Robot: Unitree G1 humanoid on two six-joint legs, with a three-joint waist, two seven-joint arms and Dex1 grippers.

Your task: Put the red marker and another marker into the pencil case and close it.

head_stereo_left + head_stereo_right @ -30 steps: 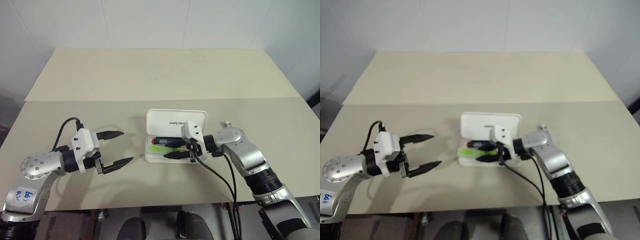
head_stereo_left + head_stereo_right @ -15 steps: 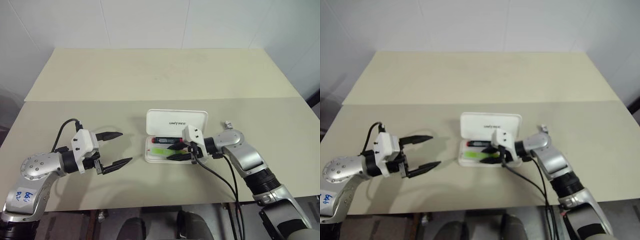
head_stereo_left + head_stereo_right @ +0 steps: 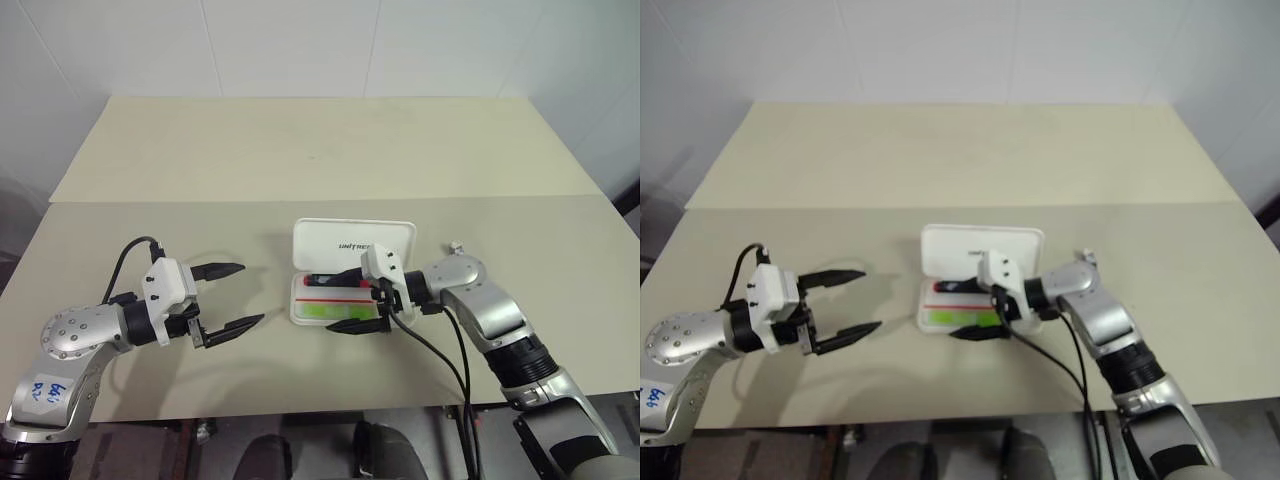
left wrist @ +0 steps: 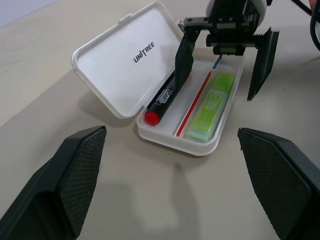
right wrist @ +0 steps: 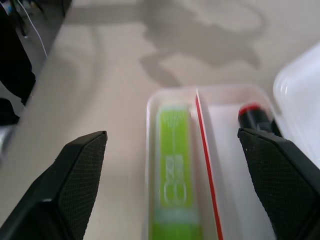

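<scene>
bright even light — soft shadows

White pencil case (image 4: 125, 65) open; red marker (image 4: 162, 100), lime marker (image 4: 212, 107) inside.

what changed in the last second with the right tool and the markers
The right tool opened wide over the pencil case, letting go of the green marker, which now lies flat in the near compartment. The red marker stayed in the compartment next to the lid, the lid stayed up, and the left tool stayed open and in place.
</scene>
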